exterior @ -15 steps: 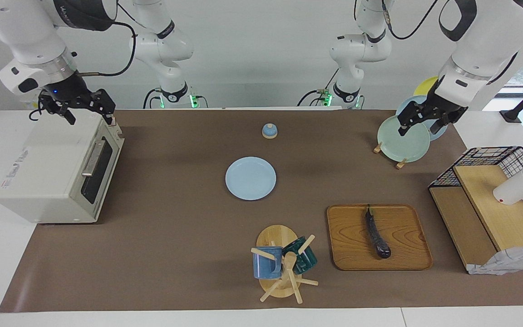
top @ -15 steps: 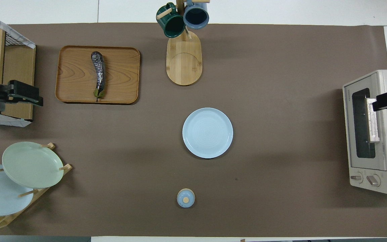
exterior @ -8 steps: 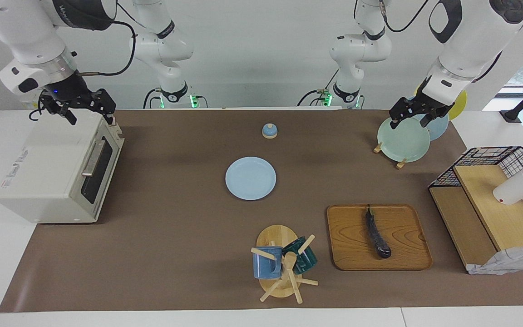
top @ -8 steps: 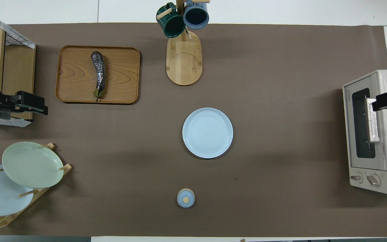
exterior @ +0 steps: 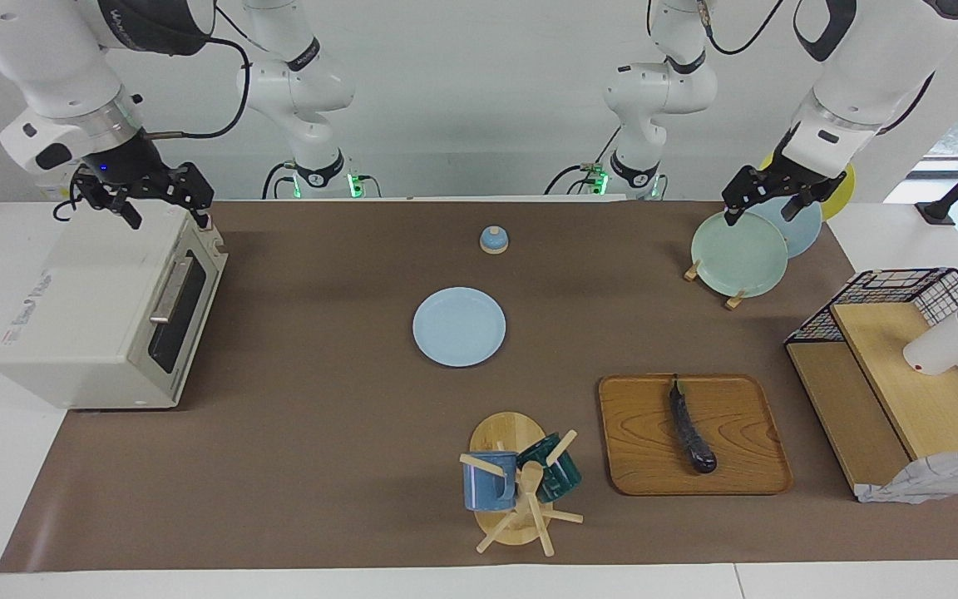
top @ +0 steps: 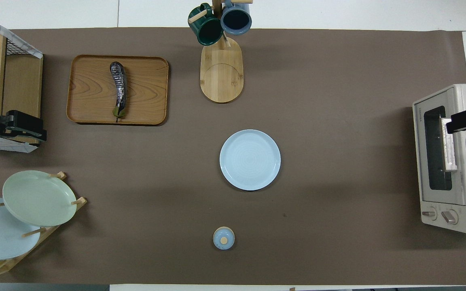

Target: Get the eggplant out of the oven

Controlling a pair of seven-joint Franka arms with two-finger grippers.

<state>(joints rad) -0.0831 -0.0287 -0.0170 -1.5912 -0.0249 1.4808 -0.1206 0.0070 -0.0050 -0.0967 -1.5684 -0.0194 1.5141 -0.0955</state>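
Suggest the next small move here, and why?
Probably none beyond parking the arms: the eggplant already lies on the wooden tray, the oven door is shut, and both end effectors are open and empty, the left end effector over the plate rack, the right end effector over the oven's top.

High camera facing the robots, steep overhead camera looking their way, both sharing the whole brown mat (exterior: 321, 433).
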